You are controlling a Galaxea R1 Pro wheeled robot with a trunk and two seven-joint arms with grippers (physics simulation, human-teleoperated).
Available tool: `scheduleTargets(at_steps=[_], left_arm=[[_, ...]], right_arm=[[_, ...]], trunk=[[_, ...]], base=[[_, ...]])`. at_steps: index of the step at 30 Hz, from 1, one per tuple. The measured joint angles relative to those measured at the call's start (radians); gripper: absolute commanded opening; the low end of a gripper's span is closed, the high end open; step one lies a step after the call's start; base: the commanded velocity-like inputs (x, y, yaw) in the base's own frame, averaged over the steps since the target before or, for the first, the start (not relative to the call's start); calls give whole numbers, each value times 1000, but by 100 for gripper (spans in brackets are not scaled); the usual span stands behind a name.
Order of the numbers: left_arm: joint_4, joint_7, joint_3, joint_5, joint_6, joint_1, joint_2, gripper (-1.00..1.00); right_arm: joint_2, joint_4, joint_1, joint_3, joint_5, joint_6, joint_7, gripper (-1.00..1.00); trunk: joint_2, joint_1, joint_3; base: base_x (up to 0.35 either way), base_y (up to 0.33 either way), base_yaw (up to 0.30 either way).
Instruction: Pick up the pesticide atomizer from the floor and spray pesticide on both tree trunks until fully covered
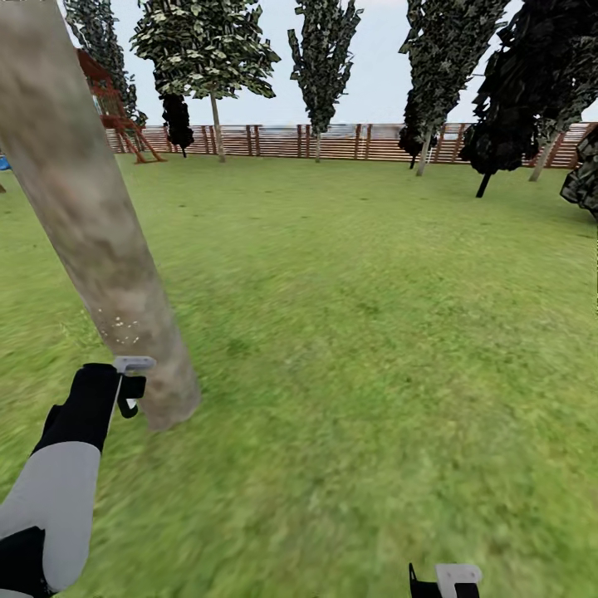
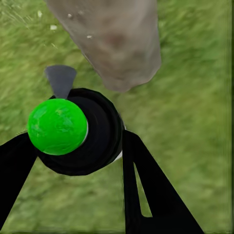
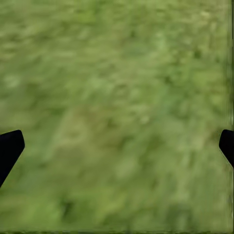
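A thick tree trunk (image 1: 91, 224) with mottled beige-grey bark rises from the lawn at my left. A few white pesticide specks (image 1: 123, 325) dot its lower part and also show in the left wrist view (image 2: 53, 28). My left gripper (image 1: 116, 386) is shut on the pesticide atomizer (image 1: 131, 378), right beside the trunk's base. In the left wrist view the atomizer (image 2: 73, 131) has a black body, a bright green round top and a grey nozzle toward the trunk (image 2: 117, 44), and my left gripper (image 2: 73, 146) clamps it. My right gripper (image 1: 444, 581) hangs open over bare grass (image 3: 117, 117).
A brown slatted fence (image 1: 332, 141) closes the lawn at the back, with several trees before it, one with a pale trunk (image 1: 217, 124). A red play frame (image 1: 112, 100) stands at the far left. A black-foliaged tree (image 1: 515, 91) and a dark bush (image 1: 585, 174) stand at the right.
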Motion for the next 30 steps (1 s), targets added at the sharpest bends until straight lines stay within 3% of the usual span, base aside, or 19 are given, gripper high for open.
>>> scheduleTargets(at_steps=[3, 7, 13, 21, 24, 30], left_arm=[[2, 4, 3, -7, 0, 2, 9, -100], [4, 6, 2, -4, 0, 59, 12, -100], [-7, 8, -1, 0, 1, 76, -1, -100], [-11, 10, 2, -7, 1, 78, 1, -100], [-4, 12, 4, -2, -5, 122, 4, -100], [-4, 13, 5, 2, -11, 136, -5, -100]], right_arm=[[1, -1, 0, 0, -1, 0, 0, 100], [2, -1, 0, 0, -1, 0, 0, 100], [2, -2, 0, 0, -1, 0, 0, 100], [0, 0, 0, -1, 0, 0, -1, 100], [0, 0, 0, 0, 0, 0, -1, 100], [1, 0, 0, 0, 0, 0, -1, 100]], trunk=[[0, 0, 0], [0, 0, 0], [0, 0, 0], [0, 0, 0], [0, 0, 0], [0, 0, 0]], base=[[-261, -140, 123], [-81, -35, 258], [0, -1, 144], [289, 0, 2], [336, 0, 2], [174, 0, 211]])
